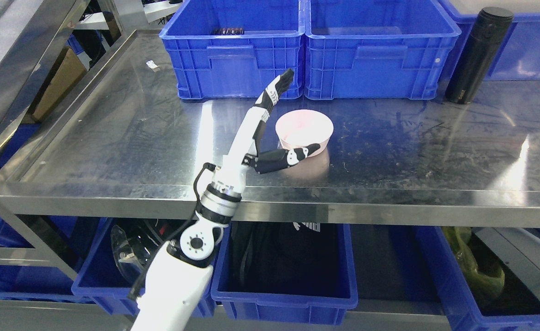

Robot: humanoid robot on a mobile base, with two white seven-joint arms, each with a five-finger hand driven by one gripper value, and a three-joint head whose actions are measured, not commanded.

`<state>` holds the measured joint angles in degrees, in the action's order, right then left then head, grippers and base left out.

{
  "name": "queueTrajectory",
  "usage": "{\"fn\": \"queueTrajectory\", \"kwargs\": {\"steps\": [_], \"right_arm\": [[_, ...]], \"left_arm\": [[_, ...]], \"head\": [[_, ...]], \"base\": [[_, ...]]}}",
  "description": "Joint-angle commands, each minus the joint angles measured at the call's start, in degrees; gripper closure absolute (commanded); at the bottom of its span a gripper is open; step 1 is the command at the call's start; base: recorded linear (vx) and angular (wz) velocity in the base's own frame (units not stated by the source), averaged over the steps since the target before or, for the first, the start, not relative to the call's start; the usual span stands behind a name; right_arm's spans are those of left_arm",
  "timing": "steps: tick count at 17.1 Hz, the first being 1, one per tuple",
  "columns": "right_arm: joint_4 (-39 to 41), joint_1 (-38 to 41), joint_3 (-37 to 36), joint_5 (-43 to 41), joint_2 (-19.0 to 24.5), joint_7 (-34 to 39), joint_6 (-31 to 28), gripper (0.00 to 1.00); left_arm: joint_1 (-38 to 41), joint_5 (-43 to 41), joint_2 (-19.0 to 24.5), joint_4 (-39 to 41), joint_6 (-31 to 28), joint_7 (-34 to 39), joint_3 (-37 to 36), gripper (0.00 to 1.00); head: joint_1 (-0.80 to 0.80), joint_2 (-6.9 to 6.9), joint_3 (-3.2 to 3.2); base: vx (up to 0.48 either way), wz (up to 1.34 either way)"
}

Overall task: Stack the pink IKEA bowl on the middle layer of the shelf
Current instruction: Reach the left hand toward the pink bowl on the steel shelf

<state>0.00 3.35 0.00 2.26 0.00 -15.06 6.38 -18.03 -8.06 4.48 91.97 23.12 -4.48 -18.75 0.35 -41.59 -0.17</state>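
Observation:
A pink bowl (304, 131) stands upright on the steel shelf surface (127, 138), near its middle. My left hand (293, 117) reaches up from the lower left and is open just left of the bowl. Its fingers (279, 89) point up and toward the back right, and the thumb (297, 155) is in the air well above the shelf, only overlapping the bowl's near side in view. The hand holds nothing. My right arm is out of the picture.
Two blue crates (240, 55) (376, 55) stand at the back of the shelf, close behind the bowl. A black flask (477, 55) stands at the back right. Blue bins (284, 276) fill the layer below. A steel frame post (12, 59) rises on the left.

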Motion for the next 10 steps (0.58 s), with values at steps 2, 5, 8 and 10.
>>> {"fn": "queueTrajectory", "kwargs": {"steps": [2,5,8,10], "right_arm": [[1.0,-0.01,0.26,0.02,-1.0,0.03,0.21,0.0],[1.0,-0.01,0.26,0.02,-1.0,0.03,0.21,0.0],[1.0,-0.01,0.18,0.02,-1.0,0.03,0.21,0.0],[1.0,-0.01,0.26,0.02,-1.0,0.03,0.21,0.0]], "left_arm": [[-18.52,-27.14,15.73,-0.03,-12.55,-18.38,-2.78,0.03],[-21.15,-32.8,15.64,0.05,-12.58,-37.67,-6.29,0.07],[-24.76,-34.21,12.77,0.14,-12.93,-43.66,-8.14,0.06],[-25.81,-35.61,6.27,0.23,-14.23,-49.71,-8.15,0.06]], "head": [[0.0,0.0,0.0],[0.0,0.0,0.0],[0.0,0.0,0.0],[0.0,0.0,0.0]], "base": [[0.004,0.01],[0.003,0.01],[0.0,0.0],[0.0,0.0]]}}
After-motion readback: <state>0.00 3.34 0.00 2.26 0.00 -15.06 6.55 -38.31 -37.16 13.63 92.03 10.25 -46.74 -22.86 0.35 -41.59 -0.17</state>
